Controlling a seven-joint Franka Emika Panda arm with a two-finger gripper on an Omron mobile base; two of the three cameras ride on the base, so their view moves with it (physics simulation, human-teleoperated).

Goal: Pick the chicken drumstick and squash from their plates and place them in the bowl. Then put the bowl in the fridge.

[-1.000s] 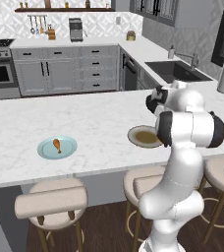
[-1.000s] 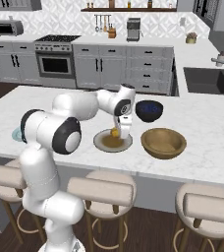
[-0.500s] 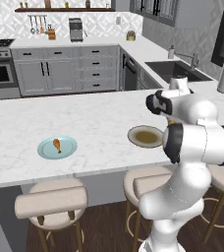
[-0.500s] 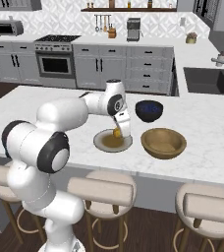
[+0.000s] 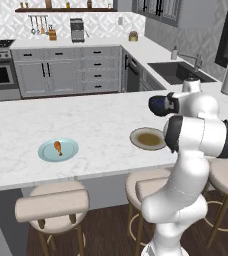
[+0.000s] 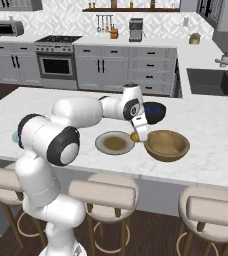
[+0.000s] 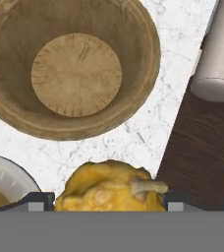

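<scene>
Island counter [image 6: 46,112]: broad slab of white marble with faint grey veining, long straight front edge, spread beneath the fingers.

Stools [image 6: 103,192]: round padded seats in pale beige on thin wooden legs, lined along the counter's front edge, below and nearer than the fingers.

Bowl [image 7: 72,66]: wide, deep round vessel of tan-brown wood, grain visible on its flat circular floor, thick rounded rim. Nothing in it. It sits just ahead of the fingers in the hand view.

Olive-brown plate [image 6: 115,143]: shallow round dish with a pale rim and a darker olive centre. It lies beside the fingers, opposite the bowl, close to the bowl but not touching it.

Light blue plate [image 5: 58,149]: flat round dish, smooth glaze, well apart from the fingers along the counter.

Gripper [image 7: 109,199]: two small dark fingers [image 7: 40,199], closed on the squash, one at each side of it.

Squash [image 7: 109,189]: lumpy yellow-orange chunk with a knobbly skin and a short pale stem stub. Held between the fingers above the marble, between plate and bowl.

Chicken drumstick [image 5: 58,147]: small orange-brown piece with a thin pale bone end, lying on the light blue plate, far from the fingers.
</scene>
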